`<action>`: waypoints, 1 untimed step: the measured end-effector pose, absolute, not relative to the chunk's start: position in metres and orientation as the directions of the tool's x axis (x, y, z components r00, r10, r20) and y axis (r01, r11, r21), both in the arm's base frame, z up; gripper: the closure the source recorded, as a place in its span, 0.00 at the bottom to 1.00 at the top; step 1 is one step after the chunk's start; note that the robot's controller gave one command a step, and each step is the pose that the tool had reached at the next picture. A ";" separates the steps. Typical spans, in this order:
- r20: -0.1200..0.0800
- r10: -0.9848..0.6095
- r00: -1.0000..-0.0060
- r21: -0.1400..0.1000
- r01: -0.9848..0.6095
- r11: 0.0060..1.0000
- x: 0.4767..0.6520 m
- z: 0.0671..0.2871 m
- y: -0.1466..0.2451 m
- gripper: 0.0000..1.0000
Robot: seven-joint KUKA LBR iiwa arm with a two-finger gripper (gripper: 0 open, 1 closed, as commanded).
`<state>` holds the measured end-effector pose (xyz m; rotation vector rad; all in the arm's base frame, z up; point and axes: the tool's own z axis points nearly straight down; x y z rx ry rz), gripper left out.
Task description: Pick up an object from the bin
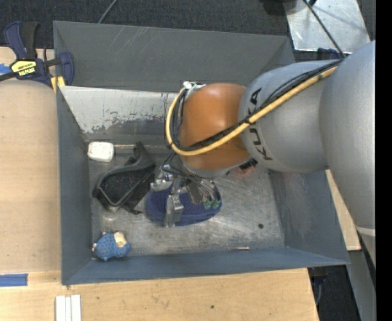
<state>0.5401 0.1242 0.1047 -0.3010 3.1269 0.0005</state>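
My gripper point(176, 206) is down in the middle of the bin, its metal fingers standing on a dark blue rounded thing point(199, 212) with a green spot on its right side. Whether the fingers grip it I cannot make out. Just to the left lies a black goggle-like thing with a strap point(124, 184), touching the blue one's edge.
A small white block point(100, 152) lies at the back left of the bin floor. A blue crumpled thing with a pale end point(110, 245) sits in the front left corner. The arm and its orange cover overhang the bin's right and back middle.
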 end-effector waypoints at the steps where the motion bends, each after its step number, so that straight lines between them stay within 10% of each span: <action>1: -0.012 -0.235 -0.972 -0.001 -0.235 0.972 0.543 0.212 0.120 1.00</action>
